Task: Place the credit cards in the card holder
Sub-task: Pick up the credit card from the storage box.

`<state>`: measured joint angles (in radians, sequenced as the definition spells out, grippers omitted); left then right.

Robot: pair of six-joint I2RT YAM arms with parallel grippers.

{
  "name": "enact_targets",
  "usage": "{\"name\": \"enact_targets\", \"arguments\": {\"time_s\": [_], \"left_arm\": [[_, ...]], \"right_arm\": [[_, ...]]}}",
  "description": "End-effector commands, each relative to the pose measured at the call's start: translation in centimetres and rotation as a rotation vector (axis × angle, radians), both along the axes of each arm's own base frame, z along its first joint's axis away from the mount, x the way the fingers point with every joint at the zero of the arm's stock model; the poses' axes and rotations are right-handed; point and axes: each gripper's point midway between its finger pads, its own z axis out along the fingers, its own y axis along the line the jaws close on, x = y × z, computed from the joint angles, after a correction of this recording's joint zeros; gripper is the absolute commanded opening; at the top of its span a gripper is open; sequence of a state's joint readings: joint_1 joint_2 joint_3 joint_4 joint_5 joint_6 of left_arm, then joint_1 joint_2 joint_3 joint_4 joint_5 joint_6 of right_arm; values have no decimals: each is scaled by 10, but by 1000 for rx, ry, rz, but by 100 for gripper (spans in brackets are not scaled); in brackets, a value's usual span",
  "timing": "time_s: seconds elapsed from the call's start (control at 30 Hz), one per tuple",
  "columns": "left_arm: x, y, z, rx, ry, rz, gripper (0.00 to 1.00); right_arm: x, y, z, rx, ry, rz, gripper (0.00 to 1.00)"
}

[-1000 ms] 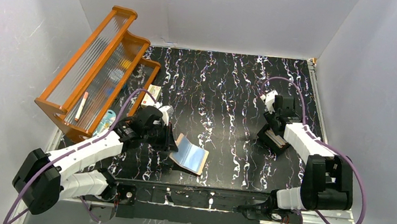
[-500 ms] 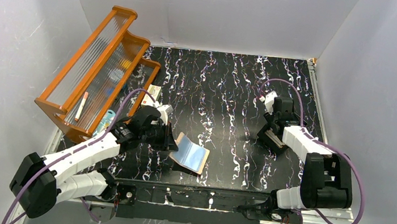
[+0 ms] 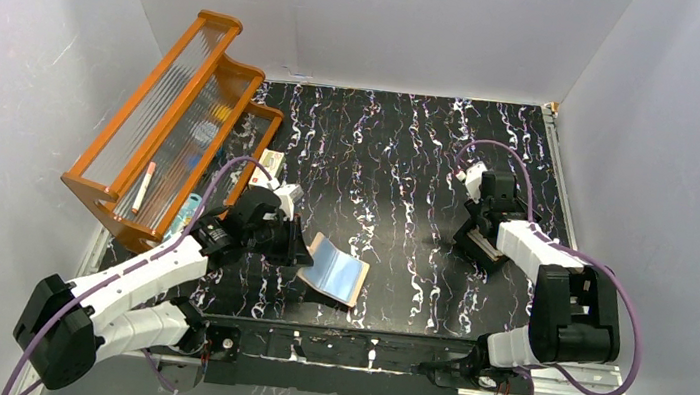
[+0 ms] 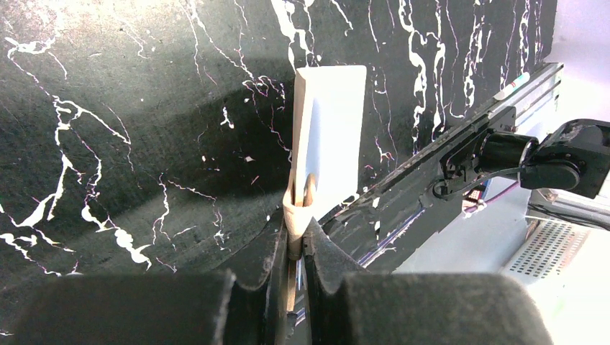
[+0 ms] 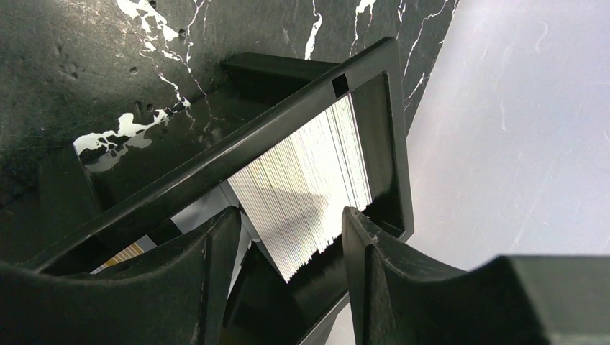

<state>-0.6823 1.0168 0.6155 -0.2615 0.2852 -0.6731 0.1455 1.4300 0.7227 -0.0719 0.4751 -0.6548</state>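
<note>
Left gripper (image 4: 296, 241) pinches the card holder (image 4: 327, 136) by its soft edge, front-centre. Right gripper (image 5: 288, 237) is spread over the credit cards (image 5: 309, 172) in the tray (image 5: 237, 144) at right. They look thin, stiff and slick, so I'd grab one edgewise.

card holder (image 3: 337, 273): at left jaws | black tray (image 3: 474, 244): under right jaws

i see the tan card holder (image 3: 335, 271) open, front centre of the table (image 3: 382, 151); pale credit cards (image 5: 306, 190) stand packed on edge in a black tray (image 5: 288, 108).
</note>
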Motion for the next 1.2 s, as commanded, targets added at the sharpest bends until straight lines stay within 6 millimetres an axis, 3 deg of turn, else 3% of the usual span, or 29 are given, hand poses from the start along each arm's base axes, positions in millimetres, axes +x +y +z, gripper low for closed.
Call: {"name": "enact_targets", "arguments": {"time_s": [0.0,0.33,0.73,0.8,0.87,1.17], "left_arm": [[4,-5,21,-50,-36,-3,6],[1,-4,19,-56,-24,0,6],[-2,-6,23,-97,-19,8,6],[-2,-7,23,-98,-21,10,6],[-2,-7,22,-95,-17,7,6],[-3,-2,22,-77,-23,13,7]], "right_arm": [[13,1,9,-6,-52,-3,61],[13,-5,30,-28,-93,-27,41],[13,-3,41,-13,-113,-26,30],[13,-3,40,-9,-109,-25,21],[12,0,38,10,-96,-20,15],[-2,24,59,165,-40,1,8]]}}
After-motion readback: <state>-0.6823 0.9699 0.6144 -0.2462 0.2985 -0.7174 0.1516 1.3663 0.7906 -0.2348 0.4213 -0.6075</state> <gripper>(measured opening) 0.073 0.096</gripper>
